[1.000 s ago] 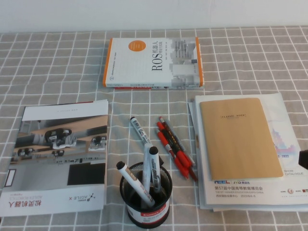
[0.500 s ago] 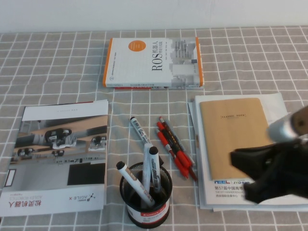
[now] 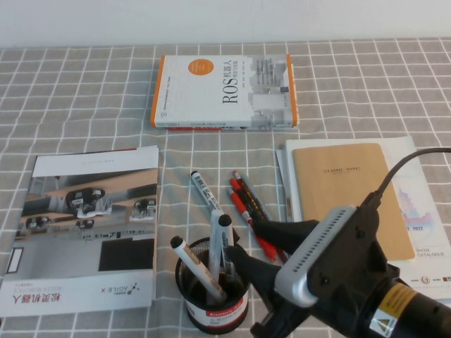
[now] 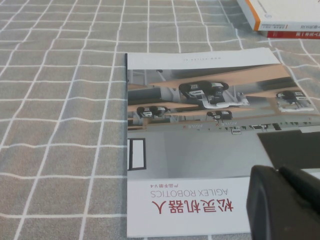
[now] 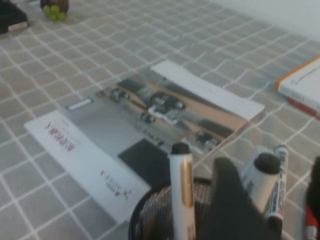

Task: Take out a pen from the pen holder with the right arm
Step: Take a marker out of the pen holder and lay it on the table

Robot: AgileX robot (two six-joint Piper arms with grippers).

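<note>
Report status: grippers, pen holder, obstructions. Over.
Right gripper open at pen holder rim, nothing held. Left gripper short of brochure. Three pens inside. Loose pens close by.

Spread beneath and on every side of the jaws of the right gripper (image 3: pixel 242 237): a table (image 3: pixel 84 105) covered in grey cloth (image 3: pixel 366 84) crossed by a grid of thin white lines. Closed off well beyond the jaws, along the far edge, by a plain white wall (image 3: pixel 225 21). Lit softly and evenly, with only weak shadows.
</note>
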